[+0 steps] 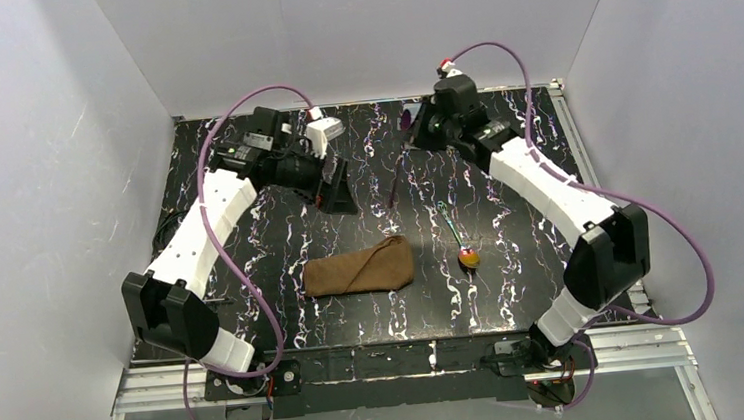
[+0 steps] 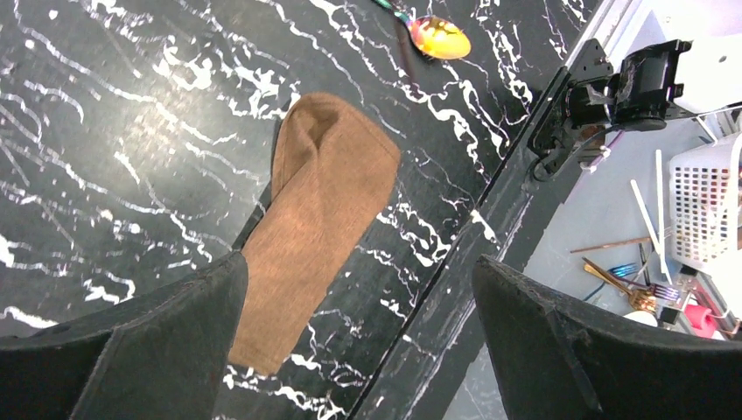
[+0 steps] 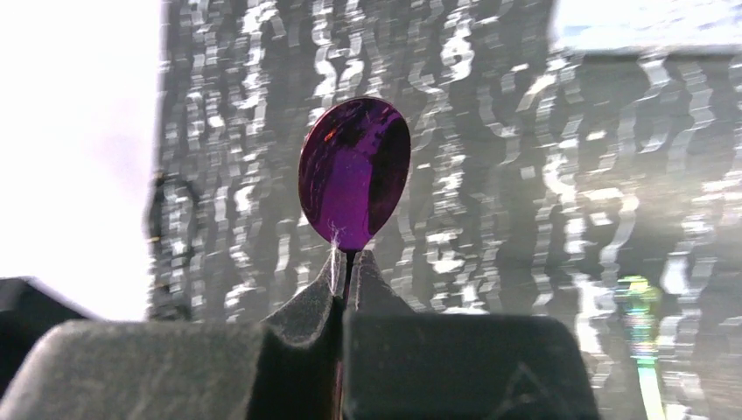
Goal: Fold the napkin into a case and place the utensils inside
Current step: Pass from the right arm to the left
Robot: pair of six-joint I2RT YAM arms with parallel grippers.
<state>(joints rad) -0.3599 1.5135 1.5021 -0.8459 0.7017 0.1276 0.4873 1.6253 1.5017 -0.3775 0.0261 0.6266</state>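
Note:
The brown napkin [image 1: 358, 269] lies folded into a long strip in the middle of the black marbled table [image 1: 504, 159]; in the left wrist view the napkin [image 2: 319, 219] runs slantwise below my left gripper. A gold-orange headed utensil [image 1: 469, 257] rests just right of it, also seen as the gold head [image 2: 439, 38]. My right gripper [image 1: 414, 136] is at the far centre, shut on the neck of the purple-headed utensil [image 3: 354, 173], whose head stands above the fingertips [image 3: 331, 280]. My left gripper [image 1: 336, 191] hovers open and empty above the table, behind the napkin.
White walls enclose the table on three sides. Past the near metal rail [image 2: 490, 201], the left wrist view shows a white basket [image 2: 704, 210] and spare cutlery [image 2: 630, 289] off the table.

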